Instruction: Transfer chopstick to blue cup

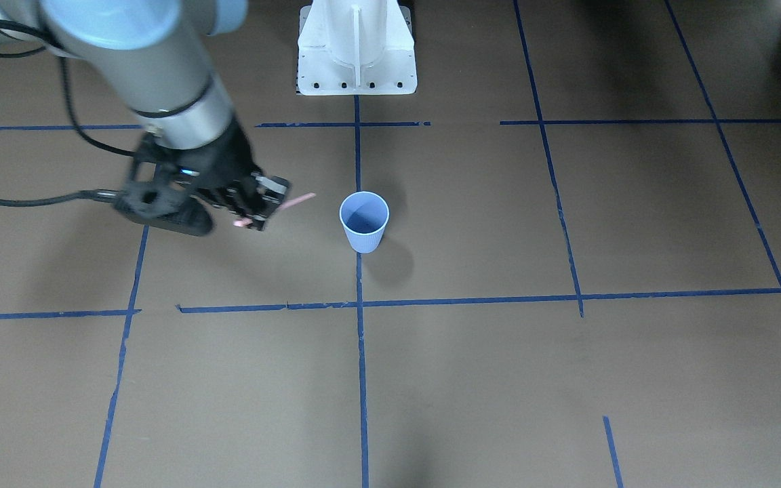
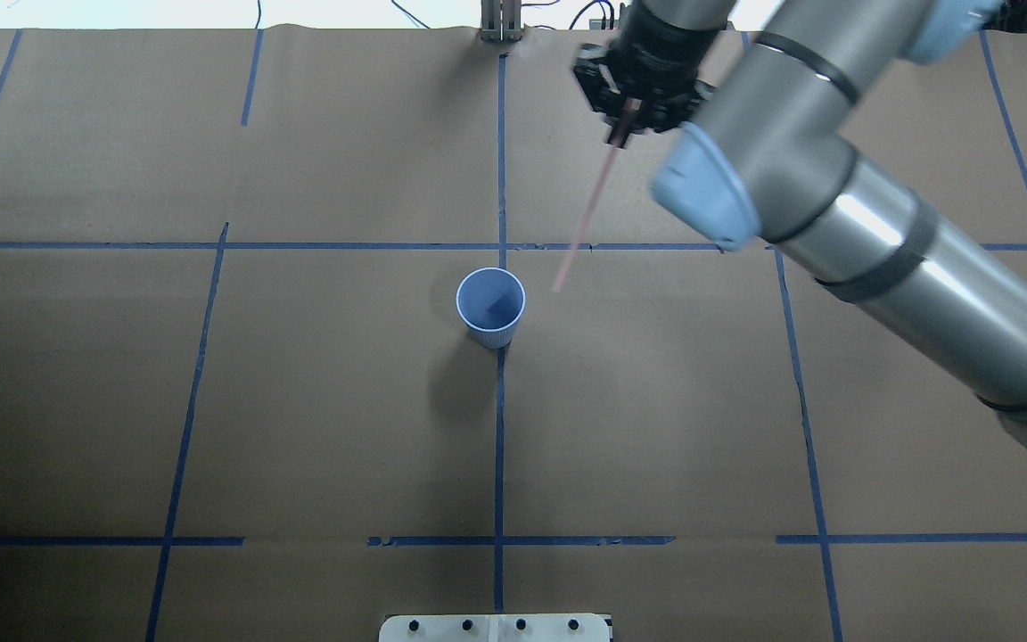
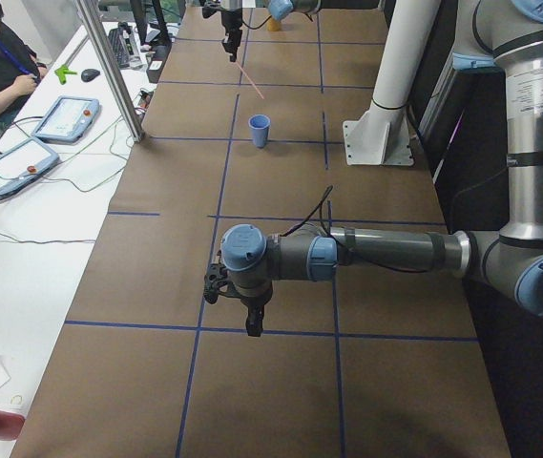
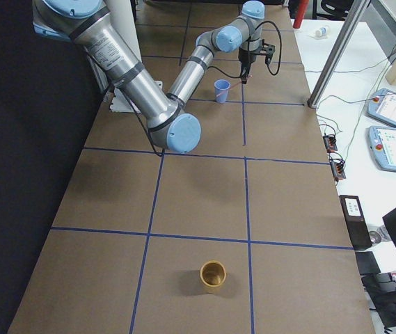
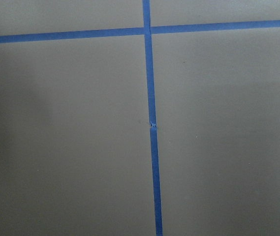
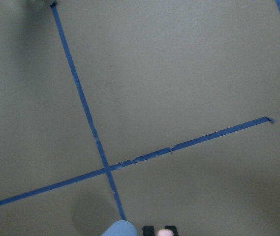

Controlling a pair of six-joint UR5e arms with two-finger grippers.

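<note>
Overhead exterior: right gripper [image 2: 627,116] pinches chopstick [image 2: 588,207], lower end near blue cup [image 2: 488,335], on its right; left gripper [image 3: 253,329] well apart, closure cannot be told.

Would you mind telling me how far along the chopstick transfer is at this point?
Done: the right gripper is shut on the chopstick, which is held clear of the table. In hand: the stick hangs tilted, its free end beside the blue cup, not over the rim. Left: bring the tip above the opening and release it inside; the cup is empty.
</note>
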